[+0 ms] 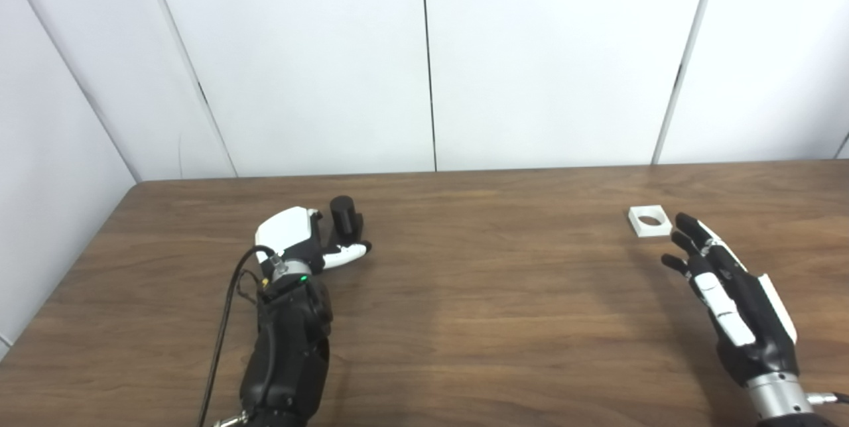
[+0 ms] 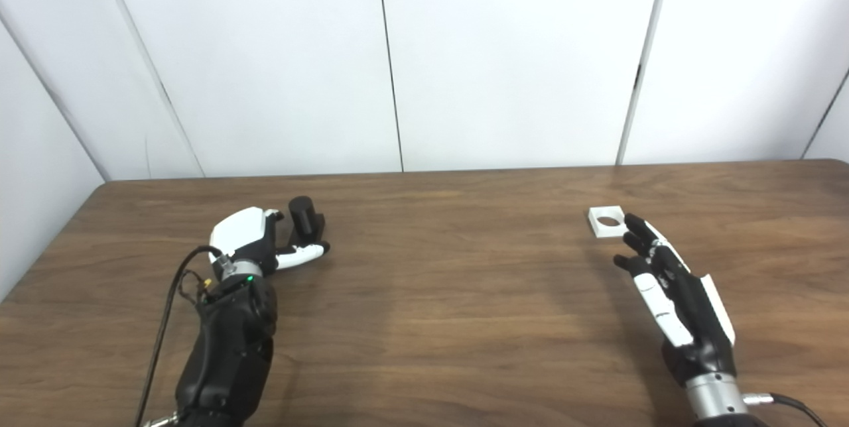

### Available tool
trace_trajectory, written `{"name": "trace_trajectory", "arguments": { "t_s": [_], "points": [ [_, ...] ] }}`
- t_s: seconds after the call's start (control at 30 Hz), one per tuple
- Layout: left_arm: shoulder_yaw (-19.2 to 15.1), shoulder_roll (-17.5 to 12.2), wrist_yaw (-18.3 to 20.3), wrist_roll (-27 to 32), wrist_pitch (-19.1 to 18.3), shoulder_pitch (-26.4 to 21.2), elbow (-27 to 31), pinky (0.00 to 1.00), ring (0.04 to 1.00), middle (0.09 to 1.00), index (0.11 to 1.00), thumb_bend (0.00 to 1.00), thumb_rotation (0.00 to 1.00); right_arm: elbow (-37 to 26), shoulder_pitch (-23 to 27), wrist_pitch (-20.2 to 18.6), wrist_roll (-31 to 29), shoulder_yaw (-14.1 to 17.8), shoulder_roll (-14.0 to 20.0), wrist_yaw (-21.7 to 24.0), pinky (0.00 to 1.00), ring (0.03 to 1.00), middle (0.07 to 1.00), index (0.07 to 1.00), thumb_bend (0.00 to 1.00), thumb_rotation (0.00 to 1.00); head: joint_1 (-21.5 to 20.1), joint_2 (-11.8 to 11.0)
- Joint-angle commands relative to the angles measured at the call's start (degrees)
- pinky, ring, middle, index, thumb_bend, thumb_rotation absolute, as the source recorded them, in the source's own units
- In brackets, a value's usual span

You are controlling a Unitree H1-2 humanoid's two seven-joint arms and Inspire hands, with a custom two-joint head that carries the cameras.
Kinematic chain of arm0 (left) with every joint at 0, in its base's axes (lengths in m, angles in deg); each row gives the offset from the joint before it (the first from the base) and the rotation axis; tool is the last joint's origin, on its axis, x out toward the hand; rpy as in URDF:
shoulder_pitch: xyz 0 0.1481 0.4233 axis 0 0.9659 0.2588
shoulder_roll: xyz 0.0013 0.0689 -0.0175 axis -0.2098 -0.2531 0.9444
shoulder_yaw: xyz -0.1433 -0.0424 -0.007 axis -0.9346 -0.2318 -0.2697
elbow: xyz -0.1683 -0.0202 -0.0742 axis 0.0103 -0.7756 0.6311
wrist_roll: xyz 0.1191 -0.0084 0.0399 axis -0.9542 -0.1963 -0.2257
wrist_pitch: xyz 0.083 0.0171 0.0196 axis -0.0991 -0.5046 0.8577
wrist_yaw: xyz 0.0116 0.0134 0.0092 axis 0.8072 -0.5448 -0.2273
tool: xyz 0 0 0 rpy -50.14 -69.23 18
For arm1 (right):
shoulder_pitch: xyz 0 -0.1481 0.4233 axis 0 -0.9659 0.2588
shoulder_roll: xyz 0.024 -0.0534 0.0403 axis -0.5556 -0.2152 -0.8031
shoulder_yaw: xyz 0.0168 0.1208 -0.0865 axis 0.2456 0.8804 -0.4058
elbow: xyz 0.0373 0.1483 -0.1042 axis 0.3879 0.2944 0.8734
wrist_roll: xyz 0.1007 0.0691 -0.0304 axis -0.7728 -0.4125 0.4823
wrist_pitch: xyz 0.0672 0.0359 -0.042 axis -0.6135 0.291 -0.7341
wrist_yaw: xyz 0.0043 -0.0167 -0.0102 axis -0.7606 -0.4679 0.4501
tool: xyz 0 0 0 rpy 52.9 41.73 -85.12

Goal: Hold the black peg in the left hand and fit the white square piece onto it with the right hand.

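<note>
The black peg (image 1: 342, 213) stands upright on the wooden table (image 1: 477, 294), left of centre. My left hand (image 1: 302, 241) is just left of it, dark fingers (image 1: 359, 220) mostly open. The white thumb stretches along the table in front of it. Whether the hand grips the peg is not visible. The white square piece (image 1: 649, 220) with a round hole lies flat at the right. My right hand (image 1: 719, 284) is open, fingers straight, tips just near and right of the piece, apparently not touching it.
White wall panels (image 1: 424, 56) rise right behind the table's far edge. A black cable (image 1: 225, 321) loops beside my left forearm. The table's left edge slants close to the left arm.
</note>
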Motion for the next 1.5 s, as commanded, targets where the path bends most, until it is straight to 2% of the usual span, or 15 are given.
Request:
{"name": "trace_trajectory", "arguments": {
  "t_s": [0.0,0.17,0.43,0.93,1.17,1.47],
  "points": [
    [-0.24,0.09,0.2,-1.57,0.0,-3.71,0.98,0.94,0.999,0.956,0.881,0.81,0.69,3.32,-1.82,2.01,-0.67,-0.64,-1.38,0.75,0.85,0.946,0.939,0.876,0.56,0.7,-0.03,0.05],
    [0.33,0.55,-0.04,-1.87,0.0,-4.1,0.15,0.92,0.995,0.96,0.902,0.81,0.69,3.3,-1.69,1.58,-0.61,-0.75,-1.73,0.44,0.85,0.951,0.948,0.875,0.58,0.7,-0.31,-0.06],
    [0.86,0.47,-3.28,-0.68,0.0,-4.86,-4.33,0.91,0.975,0.936,0.861,0.79,0.67,2.29,-2.45,1.98,-0.15,-0.62,-1.37,0.35,0.86,0.953,0.946,0.877,0.58,0.72,-1.07,0.01],
    [0.96,1.01,-7.34,0.38,0.01,-4.07,-6.28,0.91,0.981,0.937,0.819,0.74,0.59,0.79,-3.18,1.35,-1.13,-0.08,0.07,1.08,0.86,0.944,0.94,0.871,0.55,0.7,-0.18,0.51],
    [0.84,0.97,-8.17,-0.6,0.01,-4.13,-6.84,0.93,0.988,0.947,0.845,0.69,0.55,1.34,-2.91,2.48,-0.29,-0.32,0.94,1.28,0.84,0.936,0.934,0.868,0.6,0.7,-0.01,0.72],
    [0.7,0.79,-9.44,-0.06,0.0,-3.84,-6.62,0.93,0.986,0.942,0.783,0.62,0.46,1.41,-2.66,2.77,-0.44,-0.24,1.61,2.42,0.84,0.936,0.93,0.865,0.67,0.69,0.41,1.0]
  ]
}}
